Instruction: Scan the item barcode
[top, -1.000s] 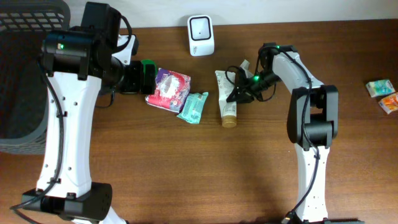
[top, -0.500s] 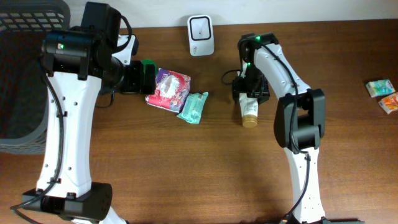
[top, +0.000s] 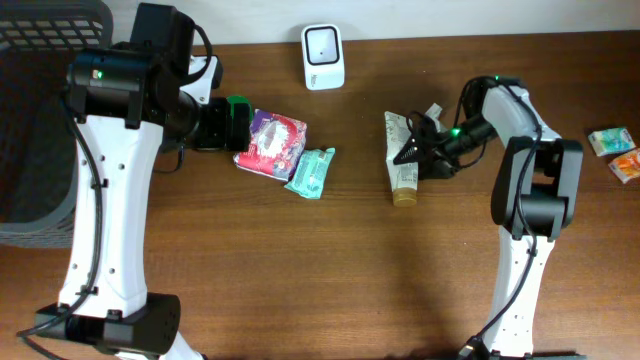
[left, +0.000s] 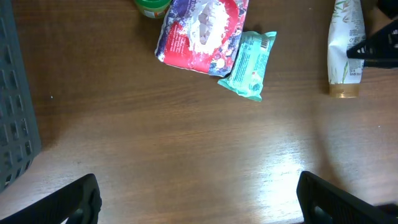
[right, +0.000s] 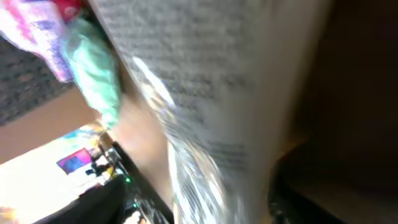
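The item, a white tube with a gold cap (top: 400, 166), lies flat on the wooden table, cap toward the front. The white barcode scanner (top: 323, 57) stands at the back edge, up and left of the tube. My right gripper (top: 413, 157) reaches in from the right, open, with its fingers spread at the tube's right edge. The right wrist view is blurred and filled by the tube's printed side (right: 205, 106), with a dark finger (right: 311, 199) on each side of it. My left gripper (left: 199, 199) hangs high over bare table, open and empty.
A red and purple packet (top: 272, 143), a teal packet (top: 311, 172) and a green-topped item (top: 236, 118) lie left of the tube. Two small packets (top: 615, 150) sit at the far right edge. A dark basket (top: 40, 120) fills the left side.
A second ago the tube lay further left; it was shifted right. Since then my right gripper has moved right along with the tube. The left arm has not moved.
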